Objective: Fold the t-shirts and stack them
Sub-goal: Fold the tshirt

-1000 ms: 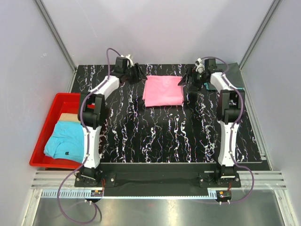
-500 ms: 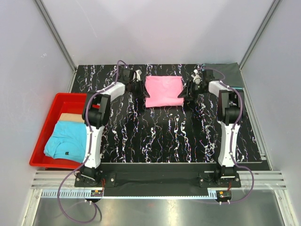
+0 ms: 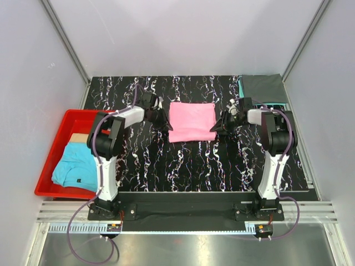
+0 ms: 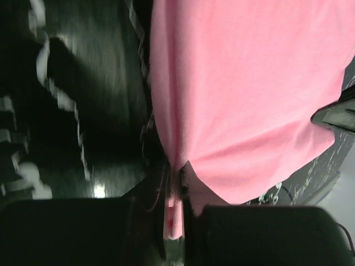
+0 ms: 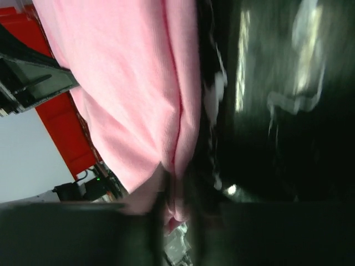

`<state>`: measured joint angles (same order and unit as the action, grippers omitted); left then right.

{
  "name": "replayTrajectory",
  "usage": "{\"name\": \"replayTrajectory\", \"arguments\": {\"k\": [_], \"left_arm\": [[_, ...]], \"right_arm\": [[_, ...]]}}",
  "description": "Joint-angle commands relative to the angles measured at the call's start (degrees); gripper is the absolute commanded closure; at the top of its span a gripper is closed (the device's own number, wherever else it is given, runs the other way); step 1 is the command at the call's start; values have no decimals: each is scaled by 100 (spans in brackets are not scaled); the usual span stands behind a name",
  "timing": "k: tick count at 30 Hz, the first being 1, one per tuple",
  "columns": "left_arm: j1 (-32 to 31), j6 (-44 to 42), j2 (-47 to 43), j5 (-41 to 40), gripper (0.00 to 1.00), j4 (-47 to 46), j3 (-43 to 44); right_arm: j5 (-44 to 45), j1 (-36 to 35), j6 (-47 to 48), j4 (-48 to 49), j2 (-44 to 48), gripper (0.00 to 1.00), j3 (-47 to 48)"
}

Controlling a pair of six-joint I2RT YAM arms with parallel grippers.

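Overhead view bright, even and sharp; both wrist views dim, motion-blurred (glare spots on the table (image 4: pixel 100 191)).

- The table (image 3: pixel 194 160) has a black top veined with white.
- Plain pale walls (image 3: pixel 188 33) close it in at the back and on both sides.
- Slanting aluminium posts (image 3: pixel 64 41) mark the back corners.
- A ribbed aluminium rail (image 3: pixel 183 213) runs along the near edge, with a shiny metal sheet (image 3: pixel 183 246) below it.

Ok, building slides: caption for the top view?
Left gripper and right gripper pinch near corners of the pink t-shirt on the black table.
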<state>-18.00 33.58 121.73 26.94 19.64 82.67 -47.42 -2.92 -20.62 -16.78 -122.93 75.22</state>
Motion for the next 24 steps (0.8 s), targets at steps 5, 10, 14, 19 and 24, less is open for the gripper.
{"name": "replayTrajectory", "arguments": {"k": [5, 10, 14, 19, 24], "left_arm": [[7, 131, -774, -418, 63, 163, -840], [-28, -202, -1055, -759, 59, 636, -823], [-168, -291, -1309, -840, 53, 805, -840], [-362, -247, -1328, -901, 51, 744, -1095], [-485, -151, -1126, -647, 53, 594, -1201]], "right_arm": [[189, -33, -188, 430, 999, 39, -1044], [119, -60, -144, 280, 1219, 39, -1194], [154, -182, -74, 131, 1254, 39, -1211], [207, -218, -38, 69, 1360, 39, -1308], [207, -244, -74, 157, 1360, 42, -1483]]}}
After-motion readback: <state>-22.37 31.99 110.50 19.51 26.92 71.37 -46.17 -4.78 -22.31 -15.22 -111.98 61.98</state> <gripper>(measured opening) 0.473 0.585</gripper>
